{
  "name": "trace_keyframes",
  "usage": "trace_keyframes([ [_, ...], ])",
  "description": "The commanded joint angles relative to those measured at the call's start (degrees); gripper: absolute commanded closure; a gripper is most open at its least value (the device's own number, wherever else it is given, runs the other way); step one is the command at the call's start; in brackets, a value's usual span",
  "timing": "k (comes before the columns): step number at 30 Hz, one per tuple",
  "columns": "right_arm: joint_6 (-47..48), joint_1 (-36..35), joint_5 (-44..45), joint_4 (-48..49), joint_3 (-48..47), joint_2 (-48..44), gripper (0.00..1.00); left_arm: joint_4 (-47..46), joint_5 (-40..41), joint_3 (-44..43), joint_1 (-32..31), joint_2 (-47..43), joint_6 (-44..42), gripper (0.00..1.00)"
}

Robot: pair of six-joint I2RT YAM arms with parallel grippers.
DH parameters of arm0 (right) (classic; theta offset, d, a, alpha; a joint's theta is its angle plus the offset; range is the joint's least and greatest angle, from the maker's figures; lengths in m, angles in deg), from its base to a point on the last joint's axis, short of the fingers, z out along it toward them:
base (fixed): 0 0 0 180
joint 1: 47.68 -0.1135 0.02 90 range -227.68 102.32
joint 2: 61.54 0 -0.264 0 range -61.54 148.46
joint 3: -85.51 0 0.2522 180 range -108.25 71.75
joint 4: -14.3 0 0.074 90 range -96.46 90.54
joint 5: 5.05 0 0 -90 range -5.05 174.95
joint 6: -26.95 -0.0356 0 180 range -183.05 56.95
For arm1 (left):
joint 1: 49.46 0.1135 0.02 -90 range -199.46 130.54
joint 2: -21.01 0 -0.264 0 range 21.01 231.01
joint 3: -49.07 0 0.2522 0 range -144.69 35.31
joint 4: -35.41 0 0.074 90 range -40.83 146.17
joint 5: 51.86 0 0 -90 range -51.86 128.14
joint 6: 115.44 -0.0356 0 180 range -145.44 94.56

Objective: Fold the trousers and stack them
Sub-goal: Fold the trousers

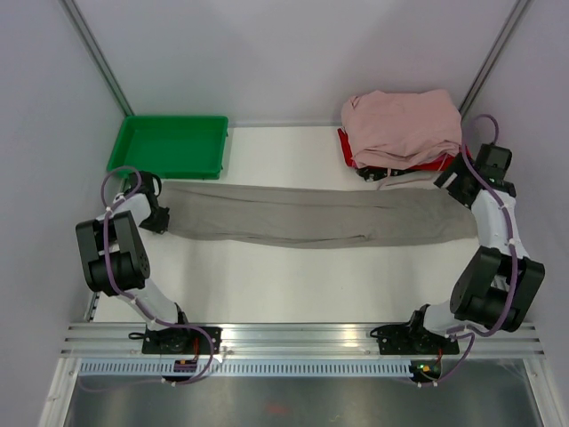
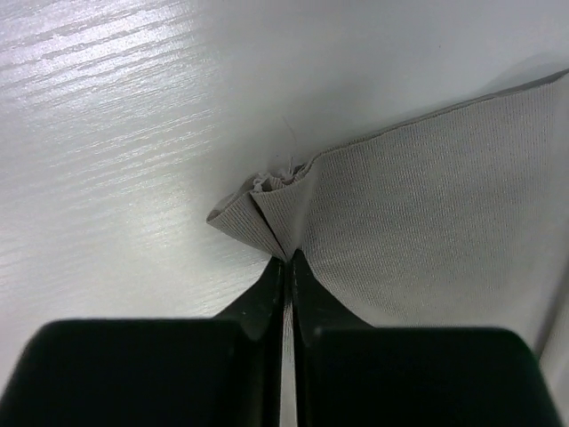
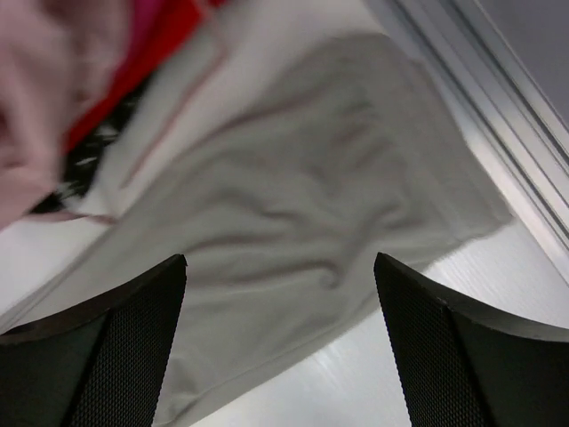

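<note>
The taupe trousers (image 1: 311, 216) lie stretched left to right across the table, folded lengthwise. My left gripper (image 1: 158, 216) is shut on a bunched corner of the trousers (image 2: 276, 209) at their left end. My right gripper (image 1: 455, 178) is open above the right end of the trousers (image 3: 293, 222), near the waist, and holds nothing.
A green tray (image 1: 169, 147) stands at the back left. A pile of pale pink garments (image 1: 402, 124) sits on something red at the back right, close to my right gripper. It also shows in the right wrist view (image 3: 53, 80). A metal rail (image 1: 302, 334) runs along the table's near edge.
</note>
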Motion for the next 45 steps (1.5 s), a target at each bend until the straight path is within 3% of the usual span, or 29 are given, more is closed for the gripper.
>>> trace_keyframes([
  [1,3.43,-6.31,-5.06,-1.87,-5.0,-2.4,0.07,-2.21,0.62,2.13,1.08,1.08,-0.47,0.98],
  [6,1.24,-11.06,-8.66,2.68,-4.39,-4.33,0.06,-5.46,2.46,4.67,2.4,-2.25,-3.8,0.98],
  [10,0.8,-20.28,-12.69,9.02,-4.38,-2.41,0.06,-8.36,4.48,5.73,4.42,-7.0,-9.78,0.98],
  [12,2.37,-24.23,-13.32,9.99,-6.92,1.45,0.06,-9.33,6.23,5.82,4.69,-10.25,-14.94,0.98],
  [15,7.65,-35.73,-10.87,9.29,-12.18,7.6,0.06,-12.92,8.0,7.22,4.69,-14.99,-21.27,0.98],
  [21,6.6,-43.75,-15.51,16.58,-17.2,16.05,0.06,-22.16,6.16,11.26,5.56,-24.39,-28.5,0.98],
  [28,7.23,-51.23,-15.96,18.68,-24.34,23.87,0.06,-26.12,-3.41,11.1,9.78,-23.01,-29.3,0.98],
  [33,1.24,-52.02,-19.81,22.04,-24.95,26.86,0.06,-20.94,-5.01,5.3,11.01,-18.88,-27.02,0.98],
  [37,2.29,-54.92,-21.31,18.18,-29.51,30.2,0.07,-19.18,-6.85,7.13,12.07,-20.27,-26.49,0.98],
  [44,5.45,-63.0,-21.58,16.77,-33.04,35.74,0.28,-20.57,-9.3,17.67,15.23,-27.3,-23.33,0.98],
  [45,7.63,-63.88,-22.19,16.15,-33.39,37.31,0.37,-21.71,-10.45,18.64,15.41,-27.75,-23.59,0.98],
])
